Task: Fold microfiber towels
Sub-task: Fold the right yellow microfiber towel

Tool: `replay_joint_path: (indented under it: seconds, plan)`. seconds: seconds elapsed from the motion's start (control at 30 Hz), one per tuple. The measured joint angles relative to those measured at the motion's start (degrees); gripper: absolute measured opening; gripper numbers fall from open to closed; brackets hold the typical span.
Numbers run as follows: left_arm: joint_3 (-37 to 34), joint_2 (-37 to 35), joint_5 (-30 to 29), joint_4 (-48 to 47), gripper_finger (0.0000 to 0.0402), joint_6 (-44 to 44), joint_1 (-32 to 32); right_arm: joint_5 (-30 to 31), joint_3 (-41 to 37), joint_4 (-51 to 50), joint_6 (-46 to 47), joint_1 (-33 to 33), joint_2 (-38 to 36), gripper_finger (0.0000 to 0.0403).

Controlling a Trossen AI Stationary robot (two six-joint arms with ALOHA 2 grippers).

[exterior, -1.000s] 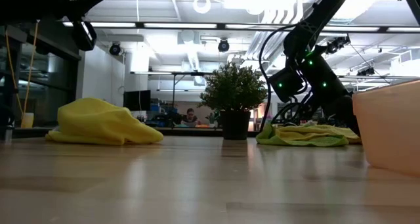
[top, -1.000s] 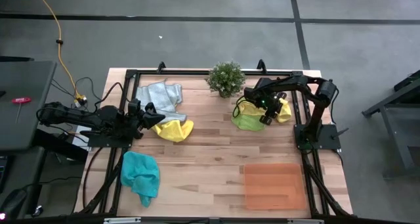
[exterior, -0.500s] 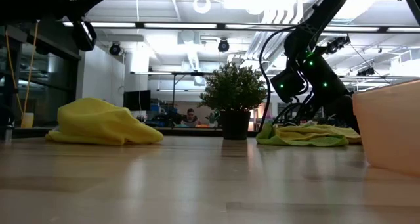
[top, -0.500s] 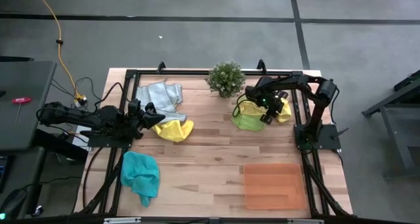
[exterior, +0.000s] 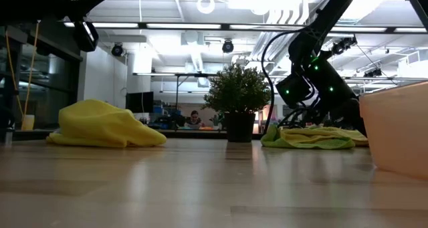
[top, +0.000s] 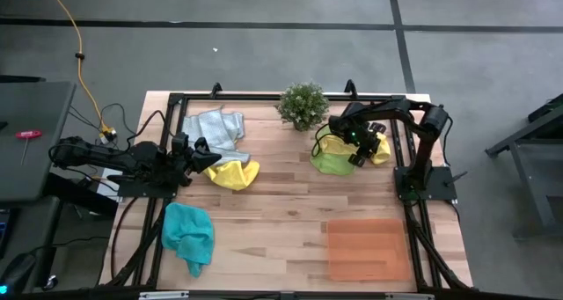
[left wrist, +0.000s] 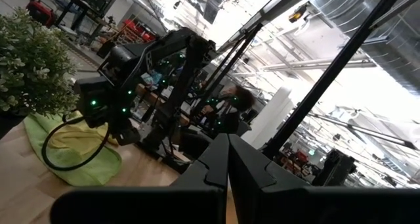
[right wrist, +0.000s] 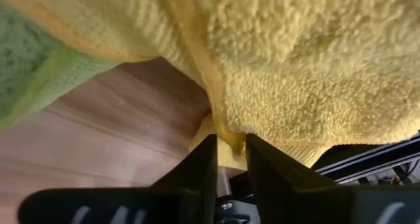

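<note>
At the table's far right, a yellow towel (top: 378, 149) lies crumpled beside a lime green towel (top: 332, 163). My right gripper (top: 356, 156) slants down onto them and is closing on the yellow one (right wrist: 308, 66). A second yellow towel (top: 231, 173), a light grey towel (top: 216, 128) and a teal towel (top: 188, 233) lie crumpled on the left half. My left gripper (top: 201, 156) hangs shut above the table's left side, beside the grey and yellow towels, touching nothing; its fingers meet in the left wrist view (left wrist: 228, 157). My right gripper is closing its two fingers on the yellow towel's hemmed edge (right wrist: 226, 129). The fingers slant down from the table's right side. One layer or several, I cannot tell. The rest of the towel lies slack on the table next to the green towel (right wrist: 26, 60).
A small potted plant (top: 303, 105) stands at the far edge, just left of the right gripper. An orange bin (top: 368, 247) lies at the near right. Bare wood stretches across the table's middle. A dark frame rail (top: 264, 98) runs around the table.
</note>
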Motion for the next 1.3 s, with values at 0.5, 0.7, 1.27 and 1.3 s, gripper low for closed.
replay_joint_path:
  seconds: [0.5, 0.7, 1.27, 1.3]
  plan:
    - [0.00, 0.01, 0.11, 0.00, 0.0000, 0.00, -0.04, -7.32, 0.02, -7.97, 3.91, 1.13, -21.02, 0.0001]
    - [-0.01, 0.01, 0.11, 1.00, 0.0000, -0.01, -0.04, -19.26, 0.09, -3.45, 16.66, 4.55, -38.42, 0.0001]
    - [15.81, 19.40, 1.68, -10.23, 0.0003, 13.22, -0.04, -24.66, 0.11, 38.73, 38.78, 27.05, -42.38, 0.0000]
    - [17.06, 21.43, 1.66, -10.75, 0.0005, 13.88, -0.04, -25.64, 0.11, 41.35, 38.62, 28.04, -41.24, 0.0000]
